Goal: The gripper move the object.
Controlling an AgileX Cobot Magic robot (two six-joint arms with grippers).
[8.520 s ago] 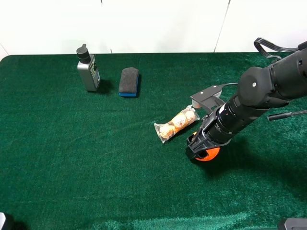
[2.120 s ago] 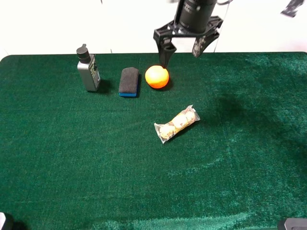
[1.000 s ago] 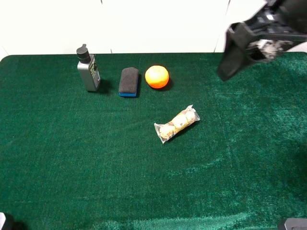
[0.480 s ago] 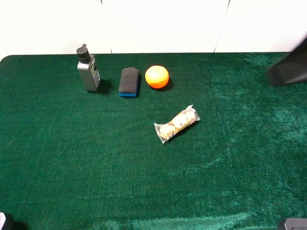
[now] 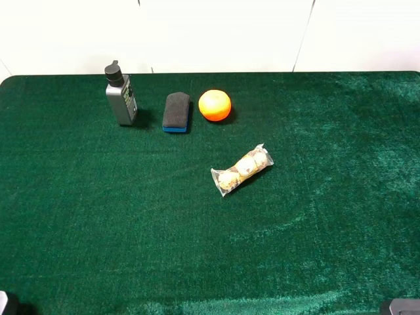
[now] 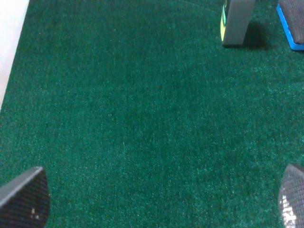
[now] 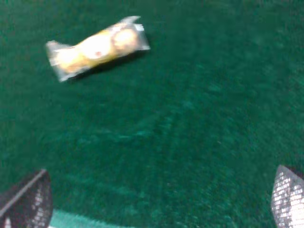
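Note:
The round orange fruit rests on the green cloth at the back of the table, just right of the black-and-blue eraser block. No gripper touches it, and no arm shows in the exterior high view. My left gripper is open and empty, its fingertips spread wide over bare cloth. My right gripper is open and empty, its fingertips wide apart above the cloth. The fruit shows in neither wrist view.
A grey bottle with a black cap stands at the back left; its base and the eraser's blue edge show in the left wrist view. A clear packet of beige balls lies mid-table, also in the right wrist view.
The right arm carried the fruit from the table's middle to beside the eraser, let it go, then drew back to the right and out of the exterior view.

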